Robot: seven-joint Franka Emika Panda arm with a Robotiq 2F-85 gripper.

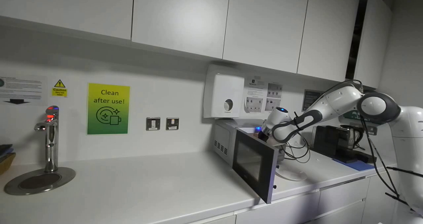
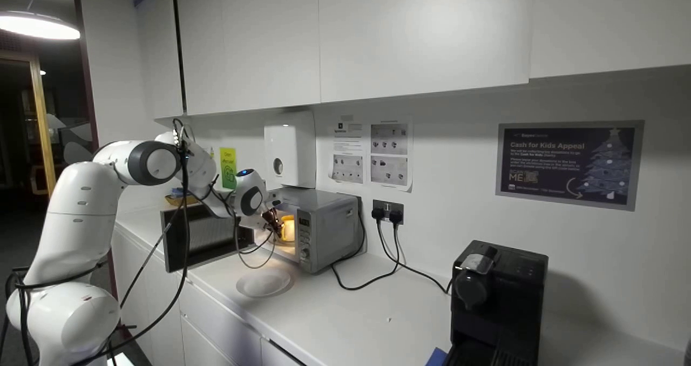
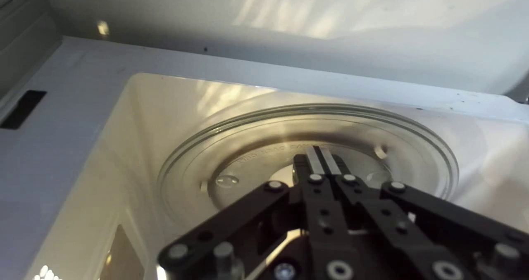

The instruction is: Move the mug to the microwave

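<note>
You have a white tabletop (image 1: 138, 184) running along a white wall (image 1: 185, 95), with white cupboards (image 1: 180, 19) overhead and drawers (image 2: 216, 328) beneath. In an exterior view, a chrome tap (image 1: 51, 141) rises from a round metal drain (image 1: 39, 181), and a yellow-green sign (image 1: 108, 108) hangs near it. A round lamp (image 2: 40, 26) glows past the end of the cupboards. Both exterior views show you a white dispenser (image 1: 228, 95) on the wall above the microwave (image 2: 334, 225). A coffee machine (image 2: 499, 296) stands well apart from that. A white disc (image 2: 264, 282) lies on the tabletop in front of the microwave.

At the tap's end of the tabletop, a basket (image 1: 7, 164) holds dark and blue things (image 1: 5, 149), too cut off to name. Your microwave is silver, lit inside, its dark door (image 1: 252, 161) wide open. In the wrist view you see its glass turntable (image 3: 256, 133). The mug (image 2: 290, 229) is in the microwave: an exterior view shows it as a small yellow shape in the light there, just beside the jaws. Whether they touch it, you cannot tell, nor whether a pale patch (image 3: 283, 175) by the jaws in the wrist view is part of it. Your jaws reach in over the turntable and are fully together, the pads (image 3: 315, 161) side by side with a thin dark line between them.
</note>
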